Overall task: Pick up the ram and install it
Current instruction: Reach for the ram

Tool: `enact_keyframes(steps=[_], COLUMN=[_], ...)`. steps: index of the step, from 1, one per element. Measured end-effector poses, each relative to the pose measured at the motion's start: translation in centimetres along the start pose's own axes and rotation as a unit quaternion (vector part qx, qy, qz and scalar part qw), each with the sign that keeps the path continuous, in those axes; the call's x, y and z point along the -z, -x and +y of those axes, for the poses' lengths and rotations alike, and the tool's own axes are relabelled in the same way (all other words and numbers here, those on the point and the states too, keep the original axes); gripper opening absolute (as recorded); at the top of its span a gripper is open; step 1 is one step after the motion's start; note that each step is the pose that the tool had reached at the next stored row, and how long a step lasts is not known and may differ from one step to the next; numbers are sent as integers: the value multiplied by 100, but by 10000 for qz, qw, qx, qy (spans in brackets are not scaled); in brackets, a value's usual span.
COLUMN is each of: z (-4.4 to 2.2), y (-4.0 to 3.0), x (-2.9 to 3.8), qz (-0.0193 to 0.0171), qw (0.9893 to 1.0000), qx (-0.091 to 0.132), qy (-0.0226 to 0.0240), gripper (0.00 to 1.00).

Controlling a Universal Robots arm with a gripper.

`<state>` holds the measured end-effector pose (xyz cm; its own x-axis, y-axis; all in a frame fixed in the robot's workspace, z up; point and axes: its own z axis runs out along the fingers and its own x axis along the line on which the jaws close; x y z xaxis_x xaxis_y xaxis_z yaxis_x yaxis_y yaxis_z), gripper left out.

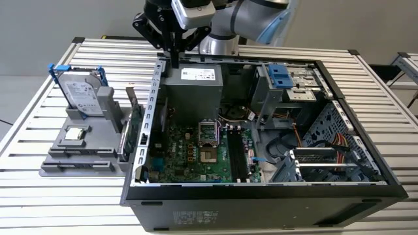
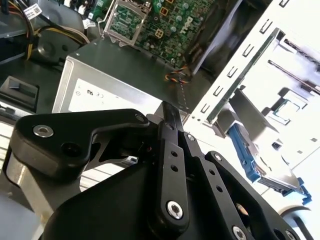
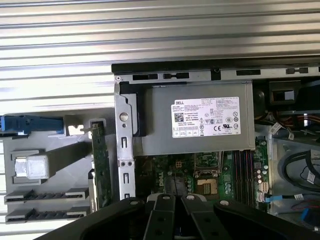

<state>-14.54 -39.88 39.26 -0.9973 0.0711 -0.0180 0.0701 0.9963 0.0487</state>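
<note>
My gripper [image 1: 174, 62] hangs over the back left corner of the open computer case [image 1: 261, 193], just above the grey power supply [image 1: 191, 82]. Its black fingers [image 2: 169, 117] are pressed together into one narrow tip with nothing between them. The motherboard [image 1: 189, 152] lies on the case floor, and its long black slots [image 1: 236, 157] look empty; they also show in the first wrist view [image 3: 243, 175]. I cannot pick out the ram. A green card [image 1: 133, 128] with a metal bracket stands on edge in the grey holder [image 1: 78, 164] beside the case.
A silver hard drive [image 1: 83, 95] with blue tabs stands upright in the holder at the exterior view's left. The case's perforated left wall [image 1: 155, 100] rises right under the gripper. Drive bays and cables [image 1: 307, 122] crowd the case's right half. All of it rests on a slatted metal table [image 1: 52, 205].
</note>
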Motion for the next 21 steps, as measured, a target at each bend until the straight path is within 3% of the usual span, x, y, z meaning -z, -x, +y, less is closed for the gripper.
enact_keyframes(steps=[21], z=[-24], y=[-346], x=[7], qz=[0], qw=[10000], qx=[0], qy=[0], gripper=[0])
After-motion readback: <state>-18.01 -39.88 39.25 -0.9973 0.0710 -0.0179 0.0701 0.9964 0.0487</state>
